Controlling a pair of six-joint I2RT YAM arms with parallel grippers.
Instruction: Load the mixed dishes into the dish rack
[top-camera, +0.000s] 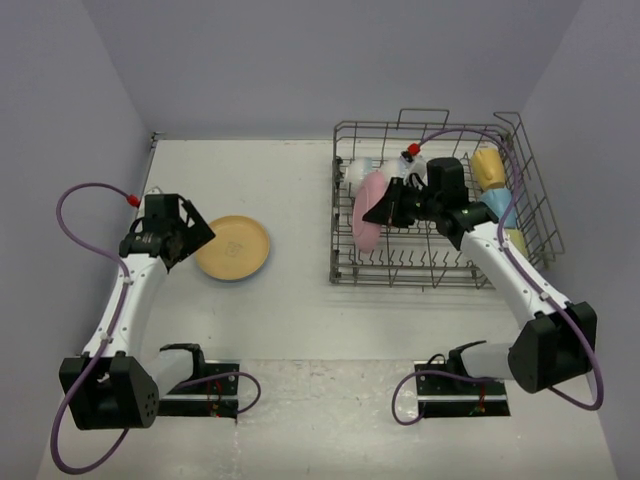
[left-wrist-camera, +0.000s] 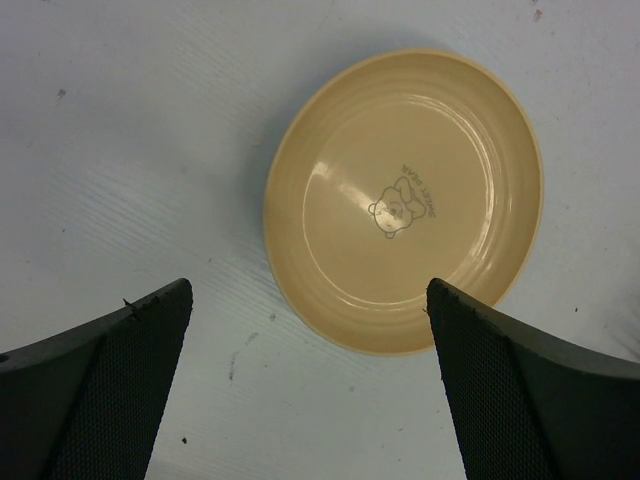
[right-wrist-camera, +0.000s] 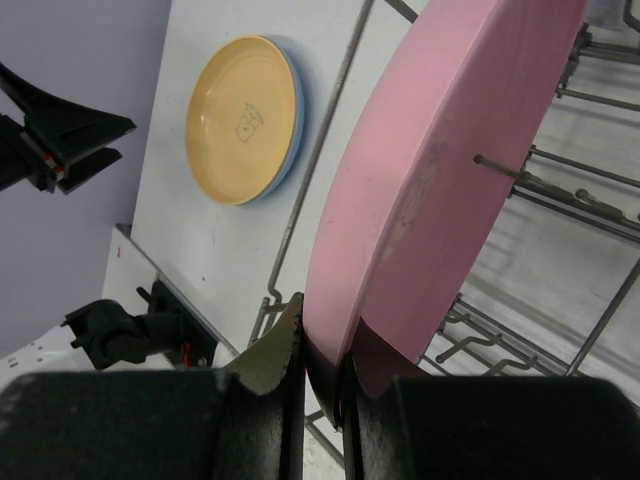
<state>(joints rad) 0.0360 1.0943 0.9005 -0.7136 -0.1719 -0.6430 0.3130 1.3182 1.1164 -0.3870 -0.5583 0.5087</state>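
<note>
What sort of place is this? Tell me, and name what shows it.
Probably a robot test cell, not a kitchen: a white table boxed in by plain walls, a left arm and right arm bolted at its near edge, and a wire dish rack holding mugs.

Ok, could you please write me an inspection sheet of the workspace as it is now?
Surface: white table, a few small dark specks.
Job's things: orange-yellow plate lies flat on the table, on top of a blue plate. Pink plate stands on edge in the dish rack. Clear cups sit at its back left, number unclear. Yellow mug, light blue mug and pale green mug sit along its right side.
Clutter: nothing seen.
Grippers: left gripper open, beside the orange-yellow plate. Right gripper shut on the pink plate's rim.
Cables: purple cables, one looping out on the left, one arching over the dish rack.
Surroundings: plain pale walls.
</note>
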